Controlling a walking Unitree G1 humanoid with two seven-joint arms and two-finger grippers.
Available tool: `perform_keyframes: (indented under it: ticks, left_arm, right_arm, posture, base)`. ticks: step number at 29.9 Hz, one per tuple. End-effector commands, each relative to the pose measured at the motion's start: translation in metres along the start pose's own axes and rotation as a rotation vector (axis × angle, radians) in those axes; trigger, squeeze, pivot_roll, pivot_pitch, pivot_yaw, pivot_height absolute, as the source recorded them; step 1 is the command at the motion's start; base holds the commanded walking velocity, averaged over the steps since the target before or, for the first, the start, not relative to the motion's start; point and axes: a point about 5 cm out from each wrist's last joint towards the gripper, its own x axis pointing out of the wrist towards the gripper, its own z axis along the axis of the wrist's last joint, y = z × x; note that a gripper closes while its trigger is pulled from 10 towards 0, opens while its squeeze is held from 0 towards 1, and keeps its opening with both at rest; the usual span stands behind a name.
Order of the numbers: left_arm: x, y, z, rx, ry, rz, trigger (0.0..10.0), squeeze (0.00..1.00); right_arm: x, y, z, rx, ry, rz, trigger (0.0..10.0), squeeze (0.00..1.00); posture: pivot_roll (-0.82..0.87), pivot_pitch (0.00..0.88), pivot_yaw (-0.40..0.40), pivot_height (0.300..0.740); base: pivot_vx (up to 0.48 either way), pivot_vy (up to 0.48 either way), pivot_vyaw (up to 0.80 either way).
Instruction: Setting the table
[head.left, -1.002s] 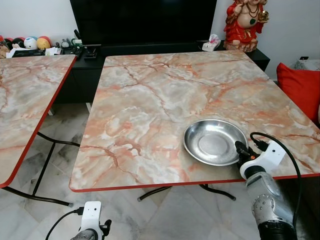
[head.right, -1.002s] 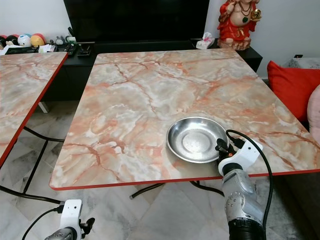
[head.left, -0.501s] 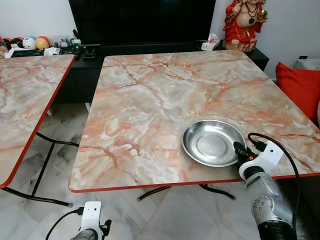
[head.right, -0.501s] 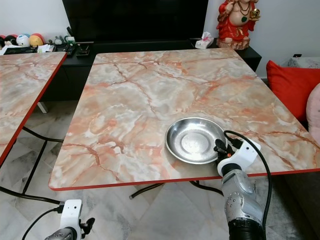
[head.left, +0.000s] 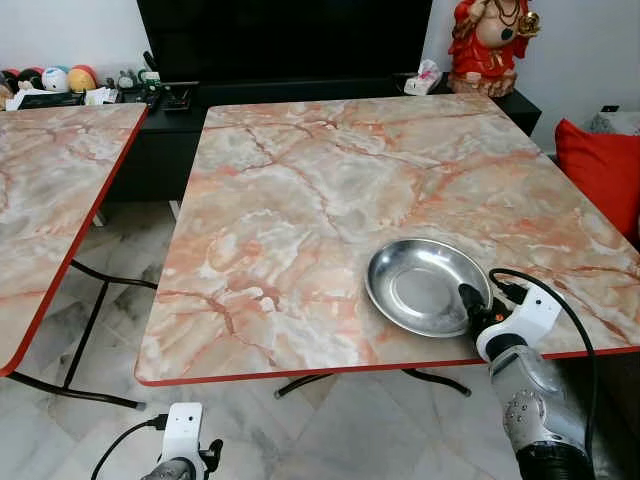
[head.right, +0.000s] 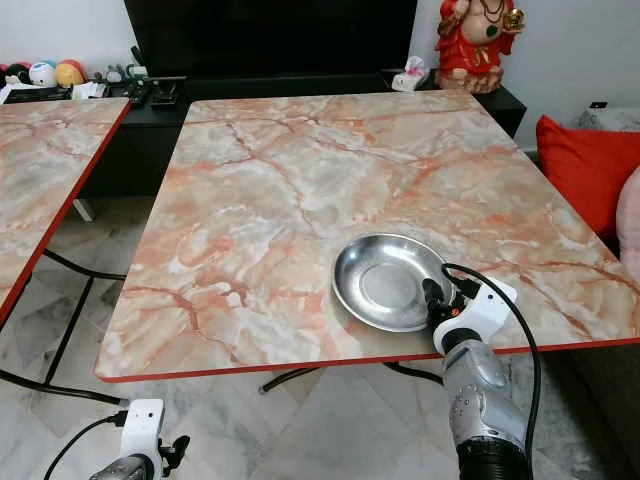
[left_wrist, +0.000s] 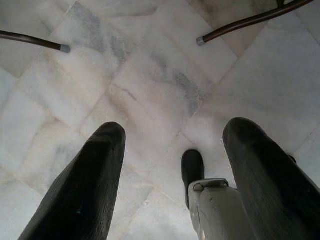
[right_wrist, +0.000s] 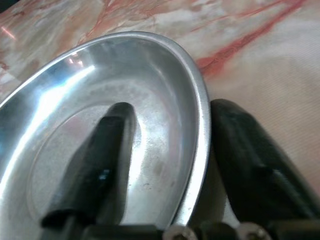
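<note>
Near the middle of the near side of the marble-patterned worktop (head.left: 330, 190), 1 round steel dish (head.left: 420, 285) sits flat on the surface, close to the red-trimmed front edge. The right gripper (right_wrist: 165, 165) is at the dish's near rim. Its jaws straddle that rim: 1 black finger lies inside the bowl, the other outside against the worktop, with the rim between them. The wrist view shows a slight gap at the outer finger, so whether the rim is actually pinched cannot be told. A black cable loops from the white wrist housing of the right arm.

The left gripper (left_wrist: 170, 165) hangs idle low beside the robot, jaws spread wide, pointing at the pale marble floor (left_wrist: 150, 75), where 2 dark table-leg ends are visible.

A 2nd worktop (head.left: 50, 190) of the same pattern stands to the left, well apart. Behind, a dark low cabinet (head.left: 180, 110) carries small clutter, and a red figurine (head.left: 490, 40) stands at its right end. A red cushion (head.left: 600, 170) lies at the far right.
</note>
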Motion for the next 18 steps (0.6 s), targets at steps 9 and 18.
perform_keyframes:
  ticks: [9,18]
  left_arm:
    - [-0.001,0.003,-0.006,0.001,0.024,0.007,10.0,0.0]
    - [-0.001,0.002,-0.006,-0.001,0.022,0.007,10.0,0.0]
  right_arm:
    - [-0.002,0.0,0.01,-0.032,-0.037,-0.005,10.0,0.0]
    - [-0.004,0.009,0.027,-0.021,-0.145,0.039,10.0,0.0]
  posture:
    - [-0.03,0.015,0.011,0.74]
    - [-0.03,0.016,0.011,0.74]
  base:
    - [0.0,0.0,0.0]
    - [0.0,0.0,0.0]
